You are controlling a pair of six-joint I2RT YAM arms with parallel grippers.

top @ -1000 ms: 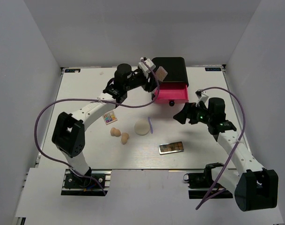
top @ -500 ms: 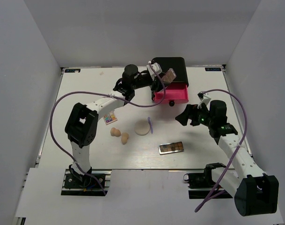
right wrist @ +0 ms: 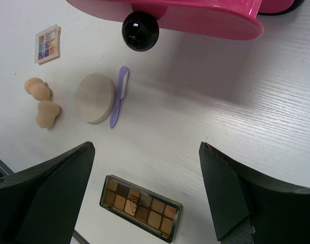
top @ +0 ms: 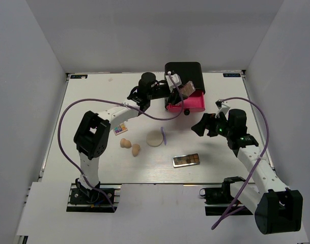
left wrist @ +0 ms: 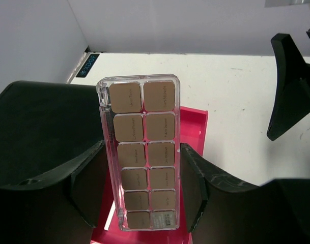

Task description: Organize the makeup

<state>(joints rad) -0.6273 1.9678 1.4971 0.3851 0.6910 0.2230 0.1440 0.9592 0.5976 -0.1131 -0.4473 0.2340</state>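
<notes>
My left gripper (top: 181, 89) is shut on a slim clear palette of brown squares (left wrist: 143, 152) and holds it over the open pink drawer (top: 188, 103) of the black box (top: 184, 72). My right gripper (top: 199, 125) is open and empty, right of the drawer's black knob (right wrist: 140, 30). On the table lie a second brown palette (top: 187, 160), a round cream puff (top: 154, 138), a thin purple stick (top: 164, 135), two peach sponges (top: 130, 146) and a tiny colourful palette (top: 119, 127). The right wrist view shows them too: palette (right wrist: 141, 207), puff (right wrist: 95, 97), stick (right wrist: 120, 95).
White walls close in the table (top: 93, 96) on the left, back and right. Purple cables loop from both arms above the table. The drawer stands out toward the table's middle.
My left gripper has carried the brown palette rightward from over the black box's left front part to over the open pink drawer. My right arm has barely moved.
</notes>
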